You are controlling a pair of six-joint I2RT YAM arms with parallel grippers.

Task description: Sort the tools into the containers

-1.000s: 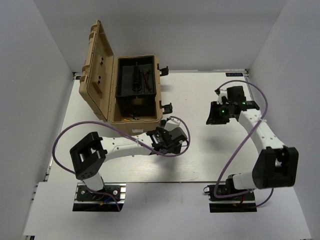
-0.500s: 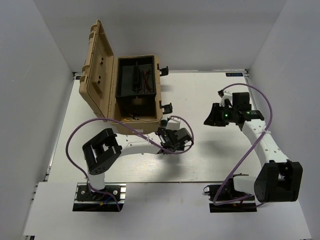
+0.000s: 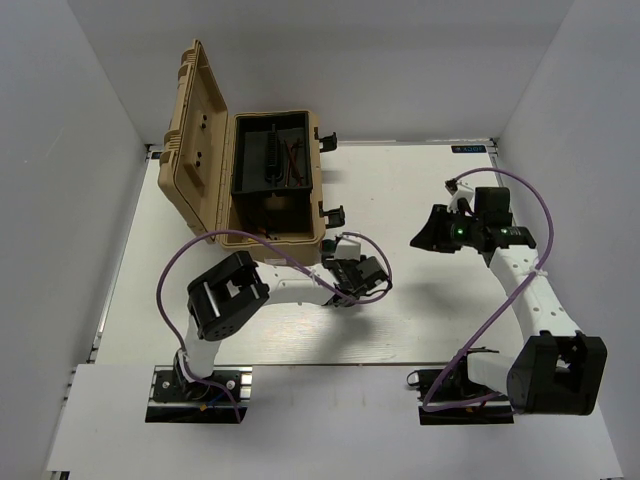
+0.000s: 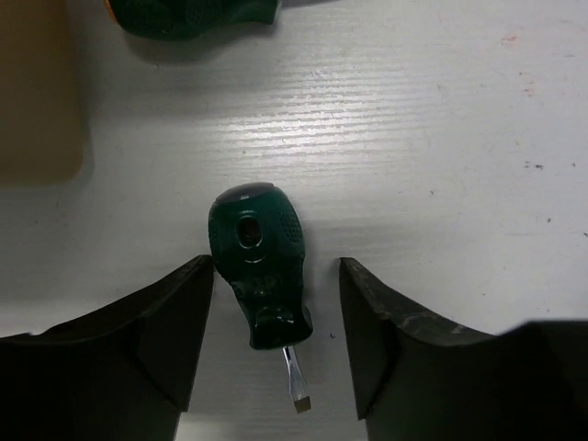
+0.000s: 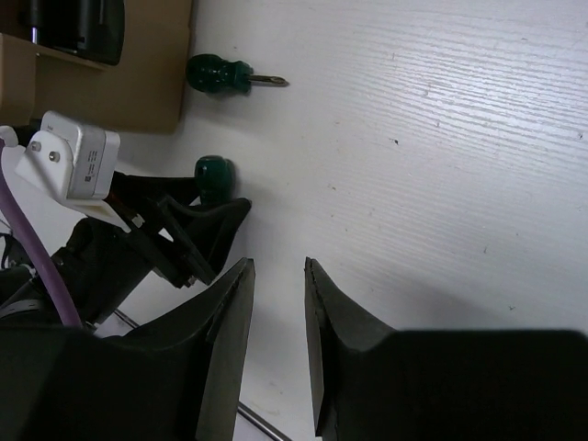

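Left gripper (image 4: pixel 276 266), open, is set astride the screwdriver (image 4: pixel 253 239) at frame centre; light, rigid, probably slippery, it is best clamped across the dimpled bulb.

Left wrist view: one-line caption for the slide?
Left gripper, jaws open, straddles a stubby green-handled screwdriver lying flat on the white table, blade pointing back toward the wrist.

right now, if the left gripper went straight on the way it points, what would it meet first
The stubby dark green-handled screwdriver lying between the left gripper's open fingers, then the white table under it. How far off the handle is cannot be told from the wrist view.
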